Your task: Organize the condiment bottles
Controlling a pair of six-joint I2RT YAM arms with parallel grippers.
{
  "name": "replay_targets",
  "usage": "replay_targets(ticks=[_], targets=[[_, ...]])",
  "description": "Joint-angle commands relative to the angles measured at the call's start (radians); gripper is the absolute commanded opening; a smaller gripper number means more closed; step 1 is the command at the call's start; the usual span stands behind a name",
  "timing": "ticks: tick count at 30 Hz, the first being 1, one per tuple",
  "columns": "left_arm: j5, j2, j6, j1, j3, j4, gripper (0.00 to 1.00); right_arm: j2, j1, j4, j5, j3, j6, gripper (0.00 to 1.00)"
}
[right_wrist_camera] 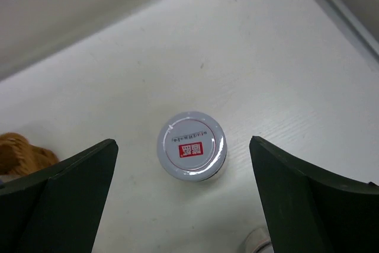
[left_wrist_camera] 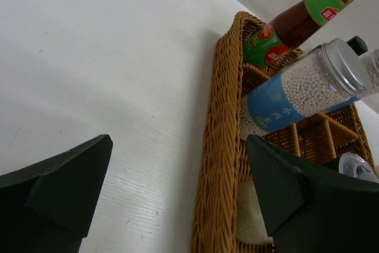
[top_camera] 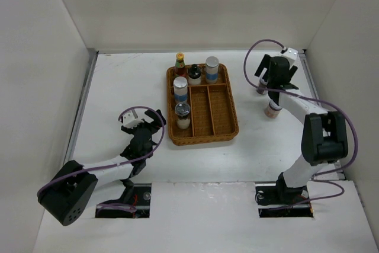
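Table (top_camera: 118, 87): tray (top_camera: 201, 139) at centre-back, bottles (top_camera: 212, 69) standing inside. Right jaws apart above jar (right_wrist_camera: 191, 145) near right edge; second jar (top_camera: 272, 111) just beside. My worry: on descent, jaw clips second jar, topples it. Left jaws apart beside tray's left wall.

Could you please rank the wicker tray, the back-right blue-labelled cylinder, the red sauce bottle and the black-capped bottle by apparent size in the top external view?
1. wicker tray
2. blue-labelled cylinder
3. red sauce bottle and black-capped bottle: too alike to rank.
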State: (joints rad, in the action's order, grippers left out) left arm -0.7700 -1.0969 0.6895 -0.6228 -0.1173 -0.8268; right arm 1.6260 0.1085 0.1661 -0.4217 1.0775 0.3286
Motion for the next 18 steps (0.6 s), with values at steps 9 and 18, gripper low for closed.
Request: replay_targets(ticks=[9, 18], targets=[[0.014, -0.008, 0.015, -0.002, -0.030, -0.044, 1.00, 0.208, -0.030, -0.100, 0.055, 0.179, -0.023, 0.99], [0.017, -0.026, 0.016, 0.007, -0.035, -0.044, 1.00, 0.085, -0.008, 0.029, -0.006, 0.115, -0.030, 0.52]])
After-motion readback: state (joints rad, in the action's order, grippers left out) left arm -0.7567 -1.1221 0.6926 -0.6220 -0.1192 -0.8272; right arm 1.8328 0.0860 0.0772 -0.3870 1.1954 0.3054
